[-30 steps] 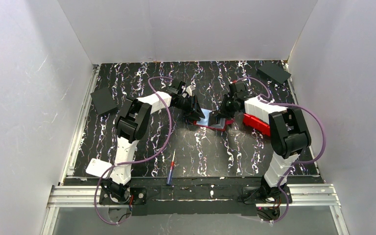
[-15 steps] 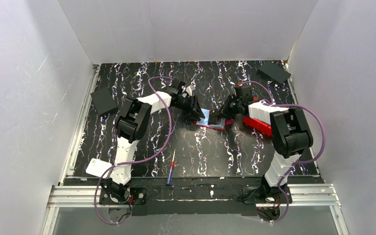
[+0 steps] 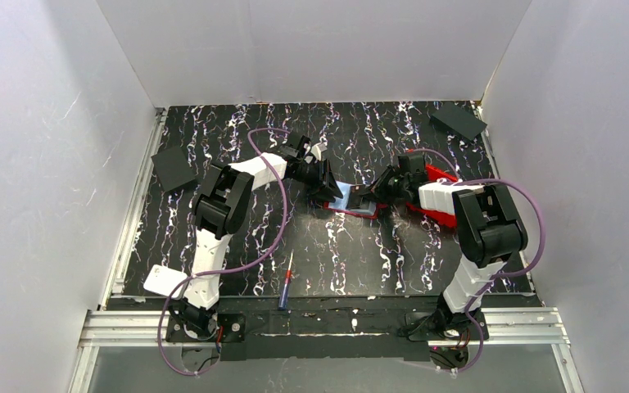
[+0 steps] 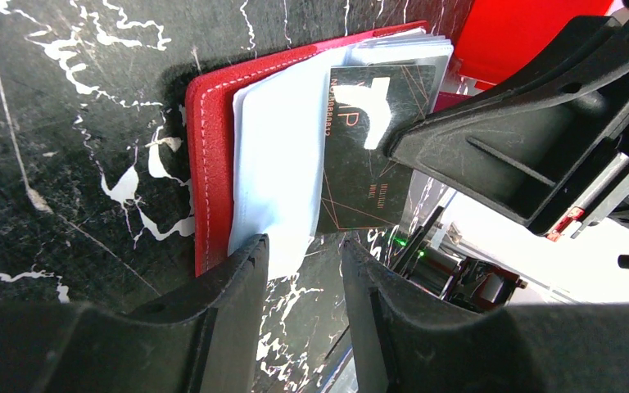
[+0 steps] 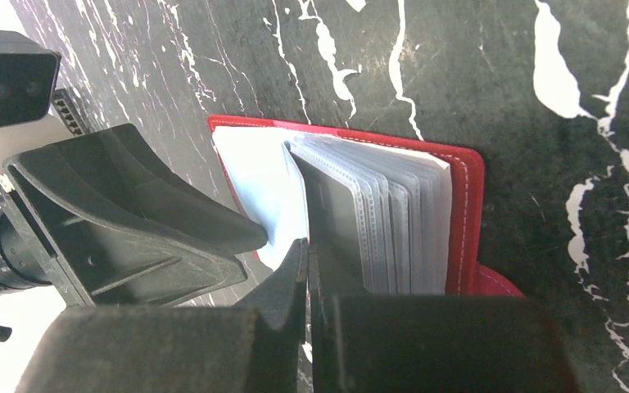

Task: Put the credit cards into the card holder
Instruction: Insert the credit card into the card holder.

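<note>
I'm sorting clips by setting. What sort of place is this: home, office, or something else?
Probably a lab robot test cell, not a home: plain white panels wall in a black marbled table, and the left arm and right arm are bolted to an aluminium rail at its near edge.

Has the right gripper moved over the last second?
Yes. Against the red bin, the right gripper has swung toward the near table edge, uncovering the bin's far rim; its tips stay at the card holder.
</note>
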Tool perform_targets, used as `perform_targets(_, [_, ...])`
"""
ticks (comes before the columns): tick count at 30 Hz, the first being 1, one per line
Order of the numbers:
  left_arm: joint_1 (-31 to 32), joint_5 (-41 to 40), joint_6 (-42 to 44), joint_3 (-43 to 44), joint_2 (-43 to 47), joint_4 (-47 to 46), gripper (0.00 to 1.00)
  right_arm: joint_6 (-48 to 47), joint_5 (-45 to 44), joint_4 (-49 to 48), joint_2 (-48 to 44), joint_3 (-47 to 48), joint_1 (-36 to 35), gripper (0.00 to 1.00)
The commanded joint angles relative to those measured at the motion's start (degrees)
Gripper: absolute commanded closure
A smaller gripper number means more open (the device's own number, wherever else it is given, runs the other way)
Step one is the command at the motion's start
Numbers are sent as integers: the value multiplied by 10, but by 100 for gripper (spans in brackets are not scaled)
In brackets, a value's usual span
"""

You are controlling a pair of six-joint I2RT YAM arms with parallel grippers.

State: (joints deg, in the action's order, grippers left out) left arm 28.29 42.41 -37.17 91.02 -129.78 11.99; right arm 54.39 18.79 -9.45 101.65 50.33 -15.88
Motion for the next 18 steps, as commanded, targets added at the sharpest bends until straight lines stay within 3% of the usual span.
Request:
perform_targets(1, [1,-20,10,-8,4,37,62,22,-23,32,-7,-22,0,99])
perform_targets(18, [1,-18,7,-6,0,34,62,11,-40,63,-17,-22,0,99])
